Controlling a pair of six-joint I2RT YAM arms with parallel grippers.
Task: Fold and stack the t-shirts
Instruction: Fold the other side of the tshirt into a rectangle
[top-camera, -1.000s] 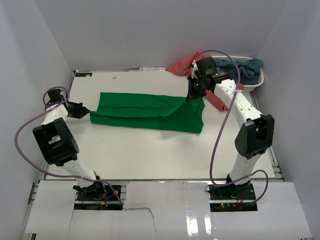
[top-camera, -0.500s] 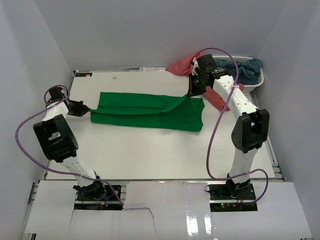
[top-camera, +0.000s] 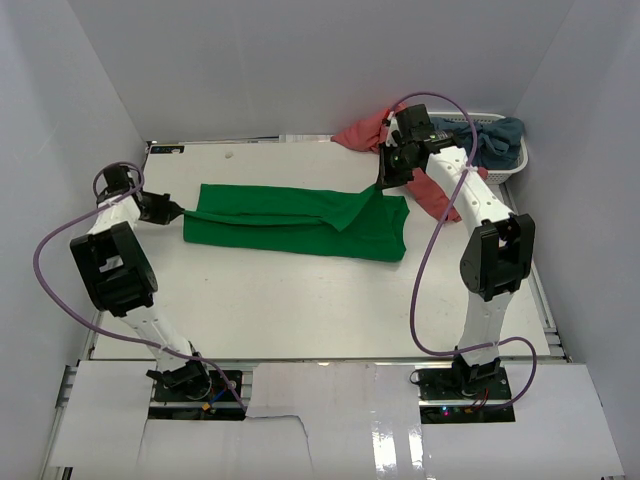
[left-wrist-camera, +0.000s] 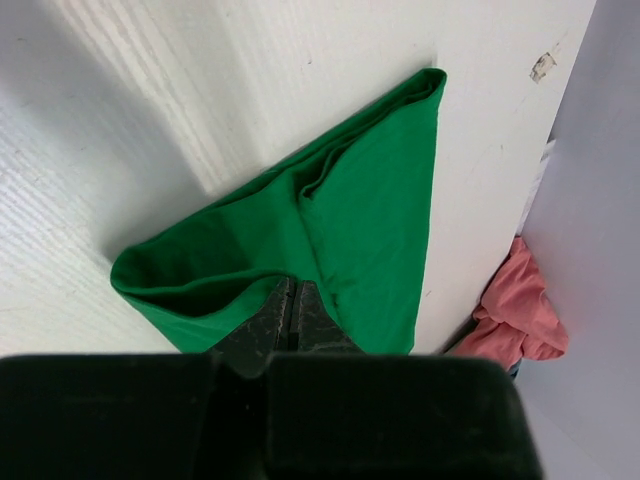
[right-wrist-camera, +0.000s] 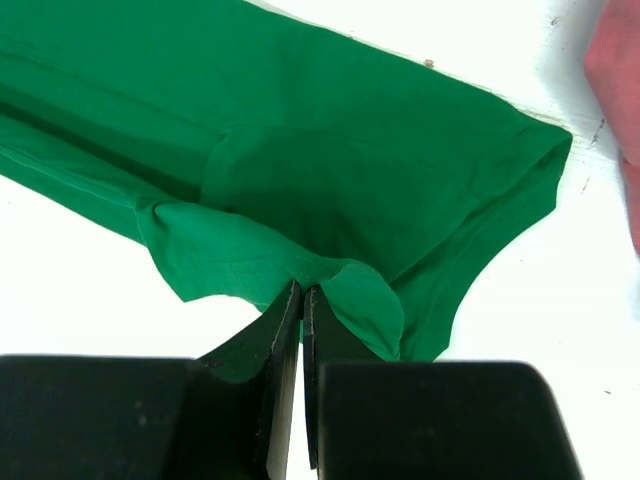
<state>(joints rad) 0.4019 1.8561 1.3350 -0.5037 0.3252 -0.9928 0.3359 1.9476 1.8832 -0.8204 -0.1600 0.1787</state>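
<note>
White desk (top-camera: 300, 300) bears the green t-shirt (top-camera: 290, 215) lengthwise: left gripper (left-wrist-camera: 297, 300) is clamped on its left end, right gripper (right-wrist-camera: 303, 295) on its right end.

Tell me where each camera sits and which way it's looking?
Top: high behind the arms, looking down at the table; left gripper and right gripper show, pinching the green shirt.
Left wrist: on the left arm, looking along the shirt toward the pink shirt; its fingers show, shut on cloth.
Right wrist: on the right arm, looking down at the shirt; its fingers show, shut on cloth.
All three share the green shirt.
</note>
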